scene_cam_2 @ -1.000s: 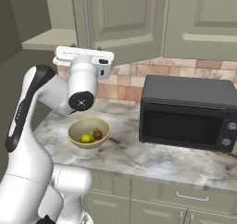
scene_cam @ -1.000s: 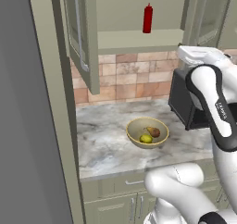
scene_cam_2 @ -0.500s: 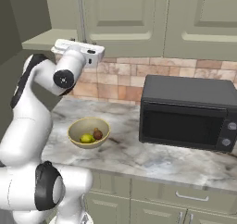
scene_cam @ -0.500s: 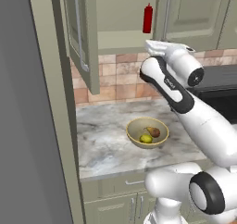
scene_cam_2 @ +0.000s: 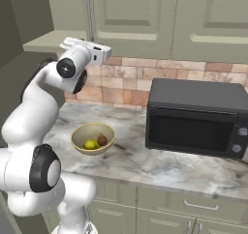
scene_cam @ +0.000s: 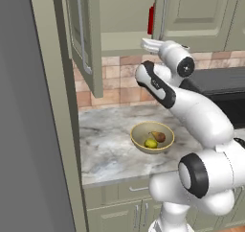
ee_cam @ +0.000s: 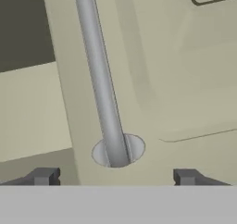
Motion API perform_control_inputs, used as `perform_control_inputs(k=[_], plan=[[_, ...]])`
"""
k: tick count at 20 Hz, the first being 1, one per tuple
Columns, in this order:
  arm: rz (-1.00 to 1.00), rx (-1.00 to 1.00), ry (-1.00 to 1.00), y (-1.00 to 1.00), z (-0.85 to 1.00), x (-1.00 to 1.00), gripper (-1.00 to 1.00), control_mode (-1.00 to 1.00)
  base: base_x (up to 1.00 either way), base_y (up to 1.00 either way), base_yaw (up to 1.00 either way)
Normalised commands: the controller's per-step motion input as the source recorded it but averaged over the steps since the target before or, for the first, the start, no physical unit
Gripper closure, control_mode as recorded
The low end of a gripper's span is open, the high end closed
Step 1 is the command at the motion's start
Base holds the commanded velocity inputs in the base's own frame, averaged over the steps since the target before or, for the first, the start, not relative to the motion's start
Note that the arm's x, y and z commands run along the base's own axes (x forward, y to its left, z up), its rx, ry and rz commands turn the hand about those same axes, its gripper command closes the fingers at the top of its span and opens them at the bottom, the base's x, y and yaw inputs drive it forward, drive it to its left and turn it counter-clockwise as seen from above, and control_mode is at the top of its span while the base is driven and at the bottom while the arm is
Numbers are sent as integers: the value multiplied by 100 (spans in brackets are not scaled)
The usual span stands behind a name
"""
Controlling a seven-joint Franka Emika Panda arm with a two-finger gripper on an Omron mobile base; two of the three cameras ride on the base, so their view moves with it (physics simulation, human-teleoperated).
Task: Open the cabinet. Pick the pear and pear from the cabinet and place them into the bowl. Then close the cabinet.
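The cabinet's left door (scene_cam: 90, 44) hangs wide open, while its right door (scene_cam: 191, 10) is swung nearly shut in front of the shelf. In the hand view, that right door's slim metal handle (ee_cam: 104, 93) ends just above my gripper (ee_cam: 115, 177), whose fingertips (ee_cam: 44, 176) stand wide apart on either side of the handle's foot, touching nothing. From the left base view my gripper (scene_cam: 146, 44) is at the right door's lower left corner. Both pears, one yellow-green (scene_cam: 151, 143) and one browner (scene_cam: 159, 136), lie in the golden-tan bowl (scene_cam: 139, 133) on the counter, below the arm.
A red squeeze bottle (scene_cam: 151, 18) stands on the cabinet shelf, half hidden by the right door. A black microwave (scene_cam_2: 196, 117) sits on the marble counter (scene_cam_2: 145, 160) to the right of the bowl (scene_cam_2: 80, 134). A tall grey panel (scene_cam: 28, 130) walls off the left side.
My arm has swung left up to the cabinet. The right door has come round toward shut, now covering part of the red bottle. The fingers have narrowed slightly.
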Motion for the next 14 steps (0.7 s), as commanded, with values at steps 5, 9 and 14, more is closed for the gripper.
perform_control_inputs(k=[5,9,14], plan=[[-1,0,23,32,0,-21,-100,-100,0,0,0],[0,0,34,23,11,-100,-100,-100,0,0,0],[0,0,34,4,5,-100,-100,-100,0,0,0]])
